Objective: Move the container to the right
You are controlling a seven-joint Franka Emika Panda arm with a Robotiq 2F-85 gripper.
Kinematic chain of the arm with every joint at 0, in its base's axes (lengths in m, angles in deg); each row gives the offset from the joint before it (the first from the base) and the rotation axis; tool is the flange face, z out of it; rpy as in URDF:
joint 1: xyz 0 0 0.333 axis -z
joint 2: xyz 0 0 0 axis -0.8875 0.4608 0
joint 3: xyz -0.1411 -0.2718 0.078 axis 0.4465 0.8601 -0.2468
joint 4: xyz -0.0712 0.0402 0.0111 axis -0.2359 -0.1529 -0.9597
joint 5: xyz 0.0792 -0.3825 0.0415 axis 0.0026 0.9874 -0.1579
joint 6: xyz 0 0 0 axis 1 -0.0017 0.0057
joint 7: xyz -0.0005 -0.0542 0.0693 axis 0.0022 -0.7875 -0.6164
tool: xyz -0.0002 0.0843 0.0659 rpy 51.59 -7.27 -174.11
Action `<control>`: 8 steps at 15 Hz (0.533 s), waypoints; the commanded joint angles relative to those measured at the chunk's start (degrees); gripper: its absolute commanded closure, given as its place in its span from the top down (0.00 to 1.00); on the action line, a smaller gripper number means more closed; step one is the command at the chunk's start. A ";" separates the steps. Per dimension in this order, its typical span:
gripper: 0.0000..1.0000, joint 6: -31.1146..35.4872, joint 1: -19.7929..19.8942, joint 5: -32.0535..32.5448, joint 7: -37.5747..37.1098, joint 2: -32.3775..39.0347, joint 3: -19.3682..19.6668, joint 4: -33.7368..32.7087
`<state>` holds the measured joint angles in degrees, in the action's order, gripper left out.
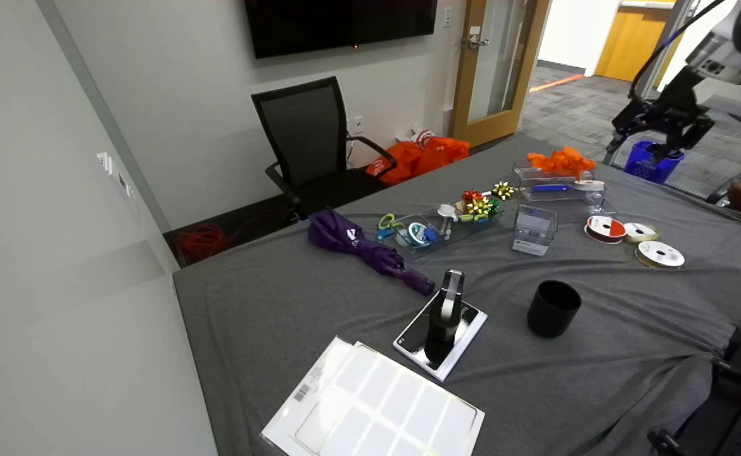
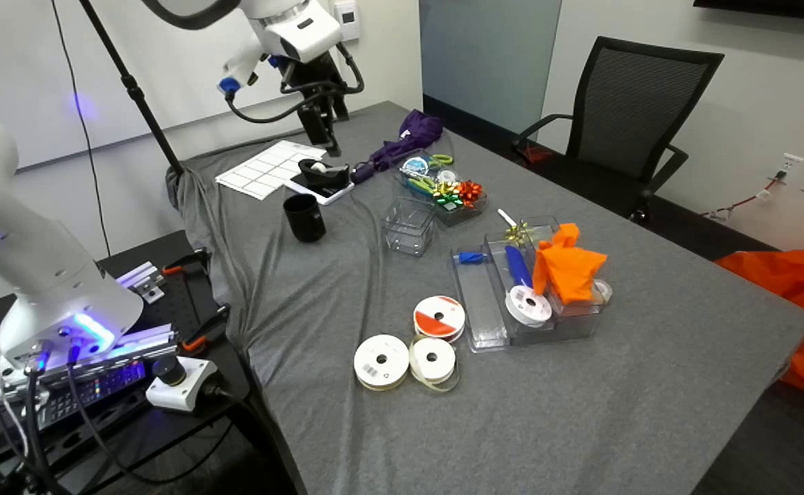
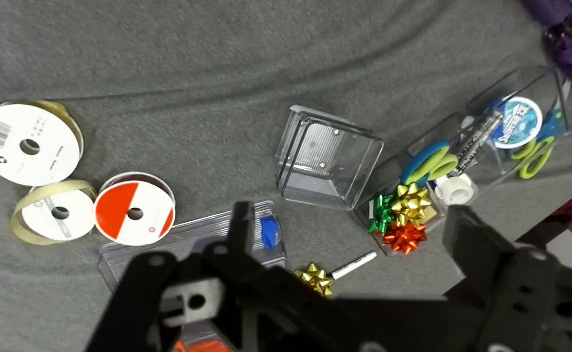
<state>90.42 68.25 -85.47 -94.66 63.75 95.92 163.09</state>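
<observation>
Gripper [image 3: 349, 212] is held up in the air, fingers [image 3: 472, 239] spread way apart, and nothing's gripped between them. The clear container [image 1: 535, 231] is sat upright on the grey tablecloth [image 1: 263, 316], mouth facing up; in an exterior view it's flanked by shiny bows [image 1: 481, 206] to the left and ribbon spools [image 1: 630, 234] to the right. The black cup [image 1: 553, 310] is parked on the near side, apart from it. Some crumpled orange cloth [image 1: 563, 161] can be spotted at the clear organizer [image 1: 548, 196] on the far side. Off to the left, a purple umbrella [image 1: 377, 253] is laid out near a tape dispenser [image 1: 444, 316] that's set on a flat box [image 1: 461, 342].
</observation>
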 commanded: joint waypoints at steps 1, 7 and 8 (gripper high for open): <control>1.00 3.62 0.85 -2.03 -6.13 11.01 -3.41 -6.13; 1.00 8.34 0.34 -0.88 -13.69 22.41 -4.69 -12.00; 1.00 8.77 0.20 0.04 -14.52 24.11 -4.38 -13.10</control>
<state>97.54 68.14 -85.98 -107.37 82.80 91.54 153.77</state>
